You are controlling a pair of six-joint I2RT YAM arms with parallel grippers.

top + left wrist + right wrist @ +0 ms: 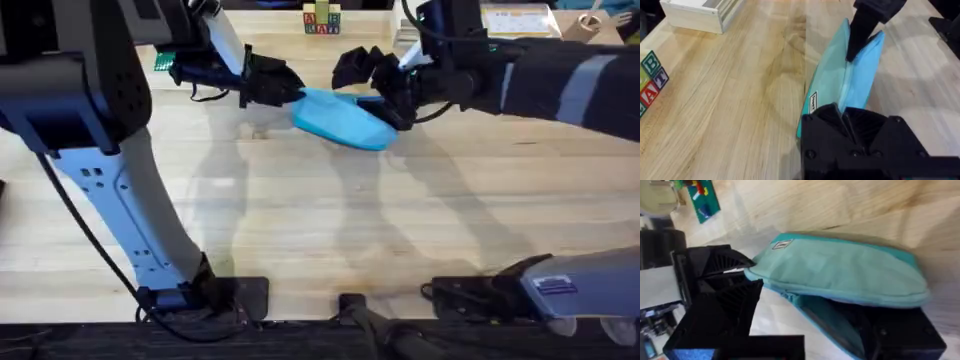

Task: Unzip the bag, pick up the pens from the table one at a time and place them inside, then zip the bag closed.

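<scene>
Pale plank table [300, 220] has the bag [340, 120] held above its far middle; left gripper [290, 88] is clamped on one end, right gripper [395, 105] open at the other. Bag looks light, soft, floppy; best held at the ends, fabric taut along the zipper.

bag [340, 118]: held above the table [330, 230], toward its far edge, about midway between the side edges
left gripper [285, 85]: at the bag's left end, touching it
right gripper [385, 90]: at the bag's right end, over its far side
letter blocks [321, 20]: at the table's far edge, behind the bag
wooden box [700, 12]: on the table, near the blocks, well apart from the bag
</scene>
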